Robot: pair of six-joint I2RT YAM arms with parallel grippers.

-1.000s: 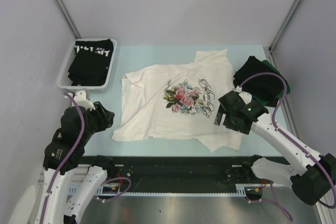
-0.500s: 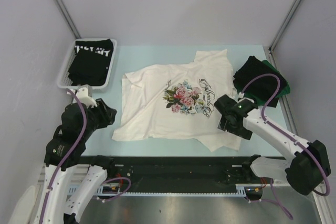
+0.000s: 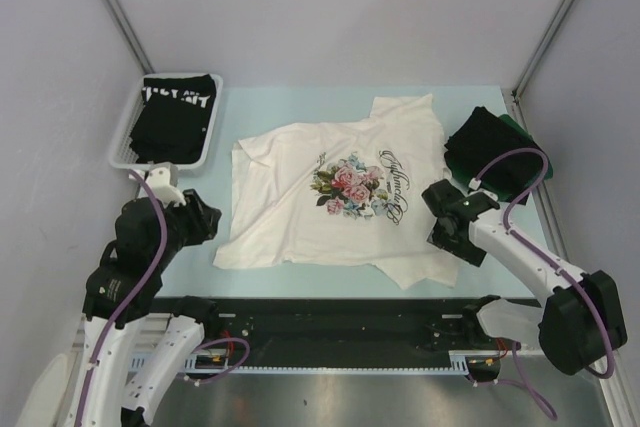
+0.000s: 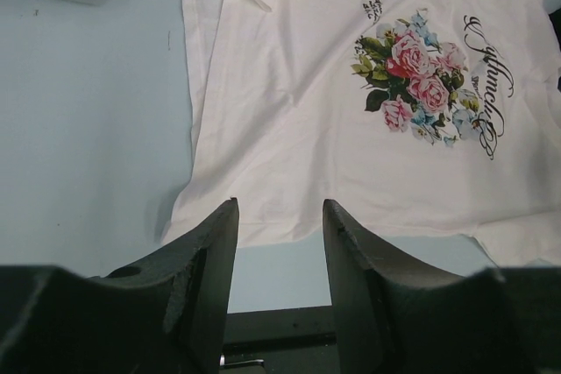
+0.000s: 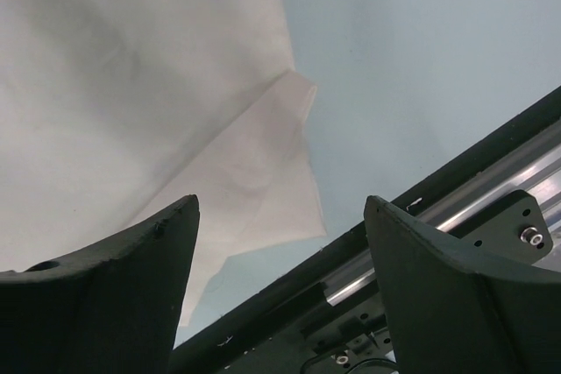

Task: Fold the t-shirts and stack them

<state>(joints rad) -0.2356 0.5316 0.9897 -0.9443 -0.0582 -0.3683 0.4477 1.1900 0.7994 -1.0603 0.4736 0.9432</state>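
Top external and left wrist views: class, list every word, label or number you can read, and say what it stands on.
"ARE" (likely): small white letters on the black t-shirt in the basket; the larger white lettering beside them is blurred, unreadable.
Black cursive script on the white t-shirt, beside the floral print: one looping word, not surely readable.
Small dark mark above the floral print: too small to read.

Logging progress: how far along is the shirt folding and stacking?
Done: a folded black shirt sits on a green one at the right. In hand: nothing; the left gripper and right gripper hang open by the near corners of the white floral shirt. Left: that shirt lies spread flat, and a lettered black shirt sits in the basket.
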